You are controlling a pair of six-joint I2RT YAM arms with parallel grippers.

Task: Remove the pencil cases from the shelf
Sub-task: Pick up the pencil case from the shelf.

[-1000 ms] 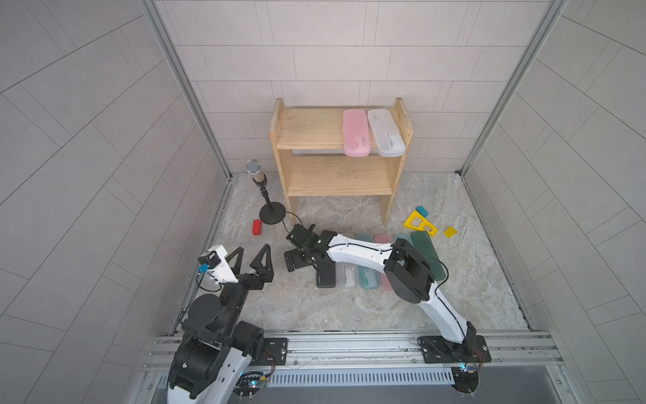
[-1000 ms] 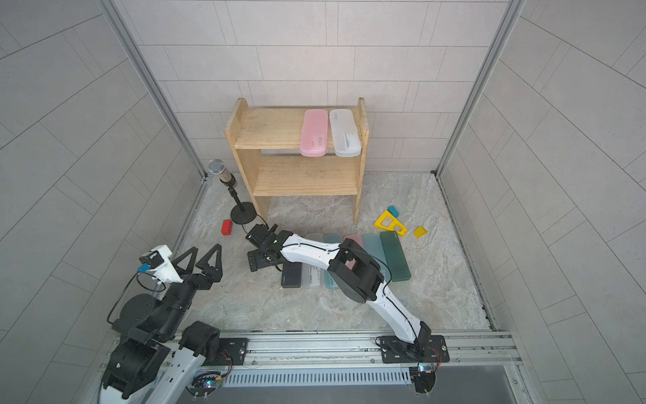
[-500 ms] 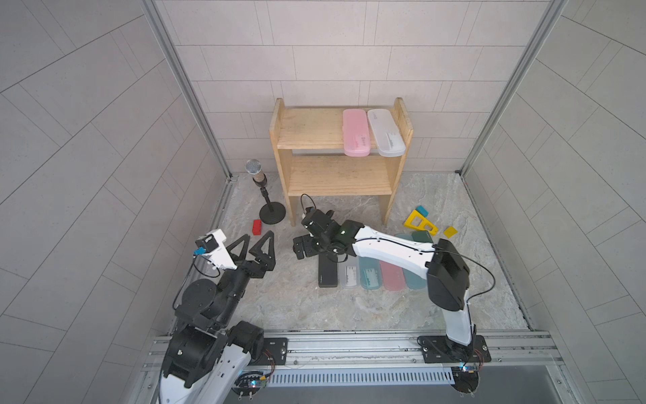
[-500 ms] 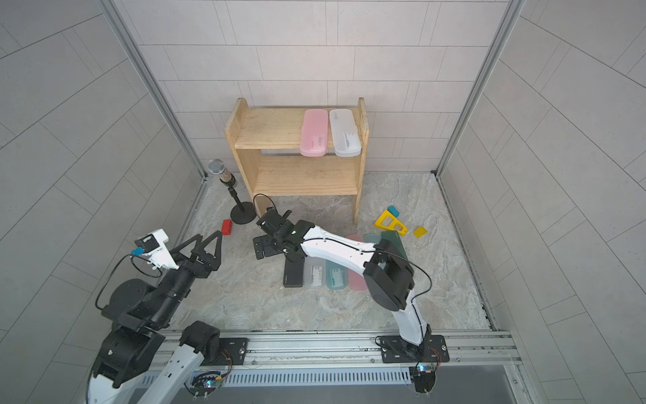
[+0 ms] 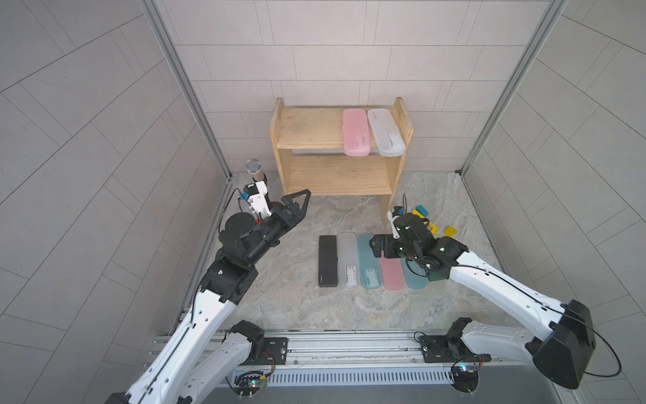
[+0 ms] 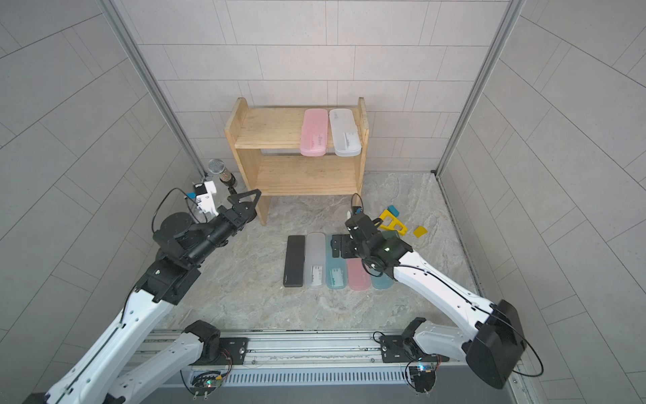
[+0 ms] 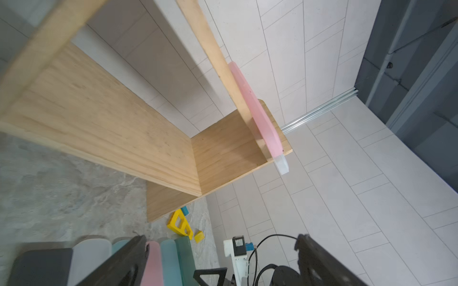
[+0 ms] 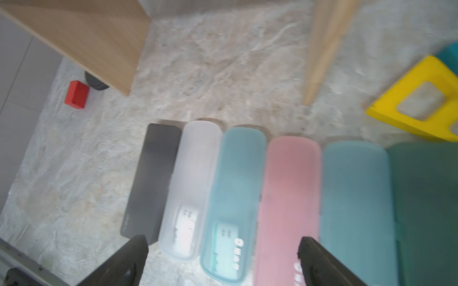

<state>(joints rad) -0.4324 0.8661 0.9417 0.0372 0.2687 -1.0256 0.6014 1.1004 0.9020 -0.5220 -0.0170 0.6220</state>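
Right pincer [image 5: 381, 246], open and empty, has backed off the black case [image 5: 328, 260] on the worktop [image 5: 279, 297]. Left pincer [image 5: 297, 203], also open, has advanced toward the shelf [image 5: 307, 129], where the pink case [image 5: 356, 131] and frosted white case [image 5: 386, 132] remain on top.

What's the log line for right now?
shelf top tier: pink case, white case | floor: six cases | left jaws: open, empty | right jaws: open, empty

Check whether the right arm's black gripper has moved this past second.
Yes. The right gripper swung rightward from beyond the flat black plastic pencil case, across the row, toward the right panel of the light pine shelf.
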